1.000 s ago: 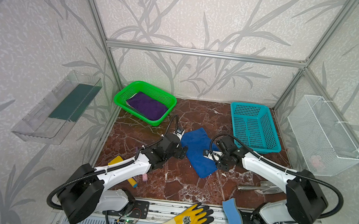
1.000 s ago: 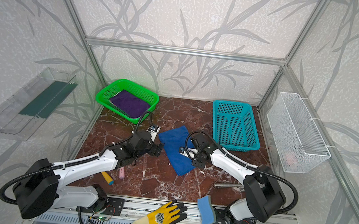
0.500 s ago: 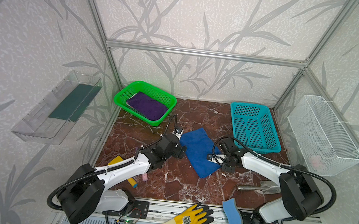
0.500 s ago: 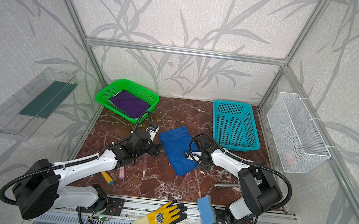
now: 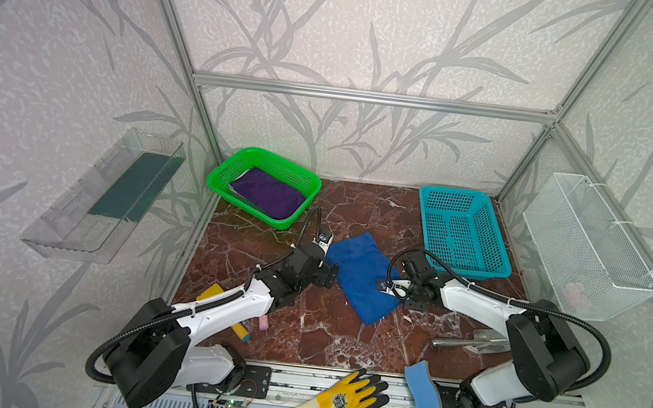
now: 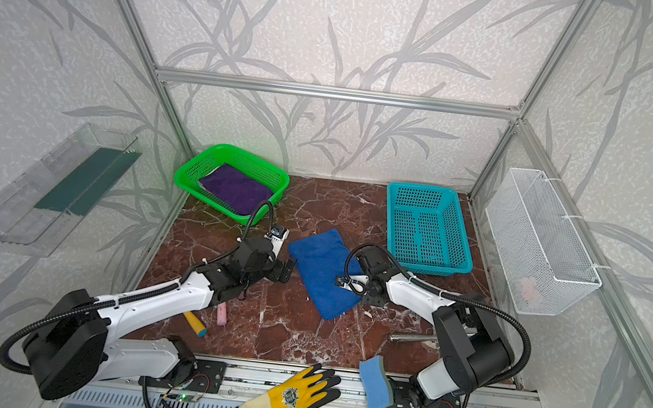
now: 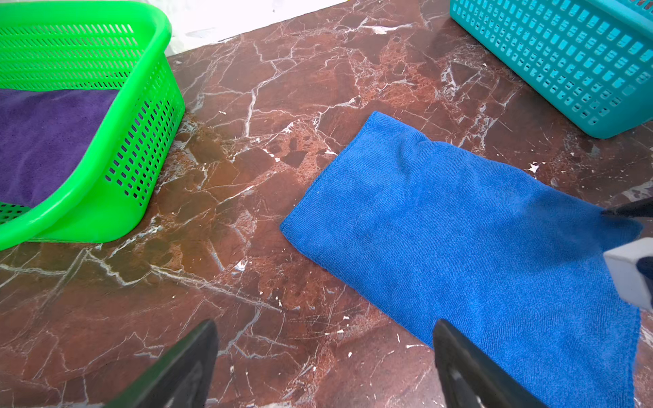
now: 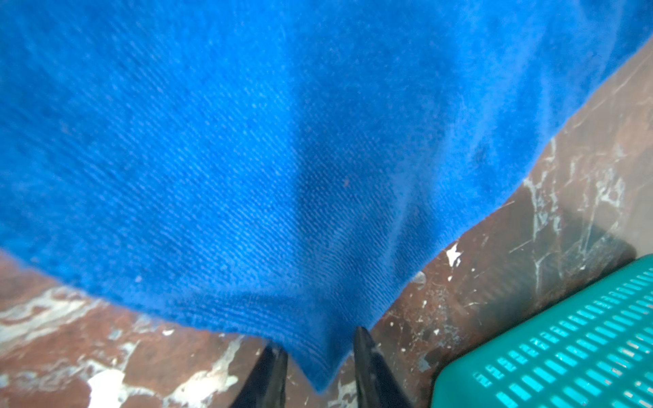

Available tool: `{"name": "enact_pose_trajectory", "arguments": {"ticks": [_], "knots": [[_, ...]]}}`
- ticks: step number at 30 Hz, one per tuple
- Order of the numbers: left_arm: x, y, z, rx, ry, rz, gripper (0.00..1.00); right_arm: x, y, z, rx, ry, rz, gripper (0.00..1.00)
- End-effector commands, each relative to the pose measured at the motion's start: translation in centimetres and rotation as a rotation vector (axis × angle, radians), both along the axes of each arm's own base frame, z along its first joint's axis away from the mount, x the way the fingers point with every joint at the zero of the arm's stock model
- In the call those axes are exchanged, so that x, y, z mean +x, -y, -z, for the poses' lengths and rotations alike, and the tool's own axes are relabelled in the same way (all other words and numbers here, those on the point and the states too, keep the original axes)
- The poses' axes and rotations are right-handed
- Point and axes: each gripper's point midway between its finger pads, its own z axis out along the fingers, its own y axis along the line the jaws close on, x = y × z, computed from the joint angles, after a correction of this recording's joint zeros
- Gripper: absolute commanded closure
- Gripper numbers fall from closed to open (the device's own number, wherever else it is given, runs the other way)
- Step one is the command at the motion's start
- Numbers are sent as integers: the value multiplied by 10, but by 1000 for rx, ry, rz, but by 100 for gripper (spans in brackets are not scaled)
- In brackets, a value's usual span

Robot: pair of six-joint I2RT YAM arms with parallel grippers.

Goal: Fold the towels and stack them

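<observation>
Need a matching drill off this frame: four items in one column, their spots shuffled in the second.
Items
1. purple towel
2. blue towel
3. yellow glove
4. teal basket

Spots
A. folded flat, middle of the marble tabletop
B. back right of the tabletop, nothing in it
C. front edge, off the tabletop
D. inside the green basket

Pairs: 1-D, 2-A, 3-C, 4-B
</observation>
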Motion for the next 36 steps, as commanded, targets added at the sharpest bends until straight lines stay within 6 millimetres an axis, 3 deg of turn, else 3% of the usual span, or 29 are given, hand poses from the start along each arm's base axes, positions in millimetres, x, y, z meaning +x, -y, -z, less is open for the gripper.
{"name": "enact_pose_trajectory", "arguments": {"ticks": [1, 8, 15, 22, 27, 36], "knots": [[0, -1, 1, -5, 1, 0, 5, -2, -3, -5, 23, -2, -20, 67], [1, 1, 5, 0, -11, 5, 5, -6, -10, -11, 57, -37, -26, 70], [1, 4, 8, 5, -21, 15, 5, 1, -27, -34, 153, -31, -14, 100], [-2, 15, 4, -17, -12, 90, 5, 17, -55, -79, 323, -21, 91, 100], [-14, 49, -6, -121, -7, 273, 5, 31, -74, -109, 442, -68, 234, 100], [-17, 84, -17, -271, 39, 331, 5, 50, -100, -127, 583, -167, 447, 100]]}}
